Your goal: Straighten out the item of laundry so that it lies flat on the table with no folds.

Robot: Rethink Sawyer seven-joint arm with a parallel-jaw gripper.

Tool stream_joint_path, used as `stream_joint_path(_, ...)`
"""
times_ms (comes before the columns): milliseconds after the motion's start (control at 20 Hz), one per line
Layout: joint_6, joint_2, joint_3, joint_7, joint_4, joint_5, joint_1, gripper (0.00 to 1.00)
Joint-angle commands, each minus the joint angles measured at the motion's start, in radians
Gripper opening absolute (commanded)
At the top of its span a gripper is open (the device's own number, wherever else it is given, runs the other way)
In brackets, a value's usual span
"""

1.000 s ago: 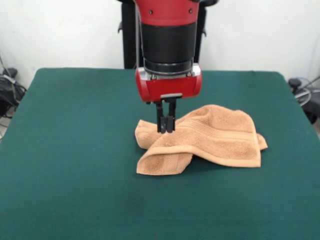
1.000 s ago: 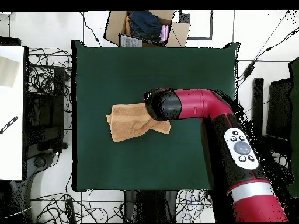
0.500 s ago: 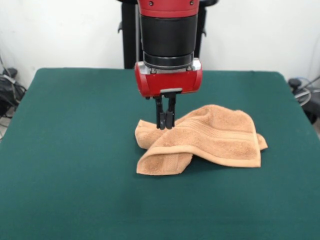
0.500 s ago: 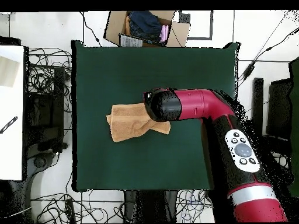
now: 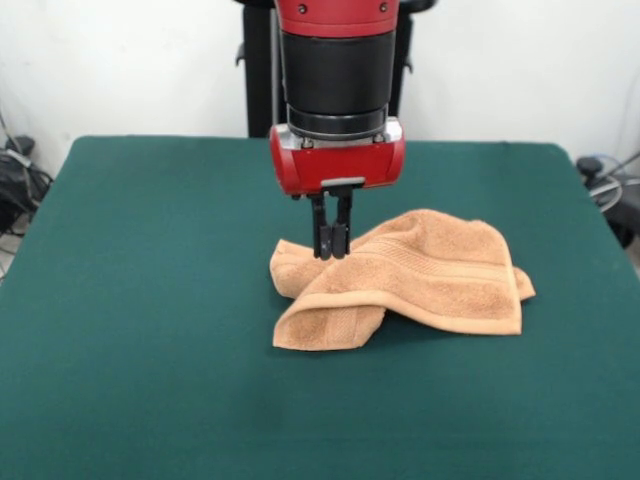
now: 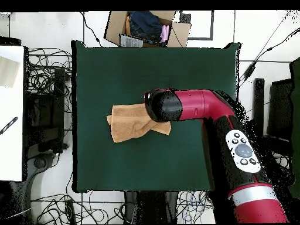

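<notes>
The item of laundry (image 5: 430,275) is an orange-tan towel, crumpled near the middle of the green table (image 5: 150,250). Its left part is folded over into a rolled lump, and a ribbed band runs across the top layer. My gripper (image 5: 331,255) hangs straight down over the towel's back left fold, fingers pressed together, tips well above the cloth. No cloth is lifted by it. In the overhead view the towel (image 6: 132,122) lies left of centre on the table (image 6: 146,64), and the arm's black head (image 6: 163,105) hides the gripper and the towel's right end.
A cardboard box (image 6: 146,28) with clothes stands beyond the table's top edge in the overhead view. Cables lie on the floor all round, and a white surface (image 6: 10,111) stands to the left. Bare green cloth surrounds the towel on every side.
The gripper has risen slightly from one second ago and has held still since half a second ago. The towel's shape has not changed.
</notes>
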Motion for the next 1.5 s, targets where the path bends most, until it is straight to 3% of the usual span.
stream_joint_path(50,0.02,0.03,-0.02,0.04,0.061,-0.027,0.032,0.0)
stream_joint_path(1500,0.034,0.071,-0.011,0.018,0.013,-0.028,0.037,0.0)
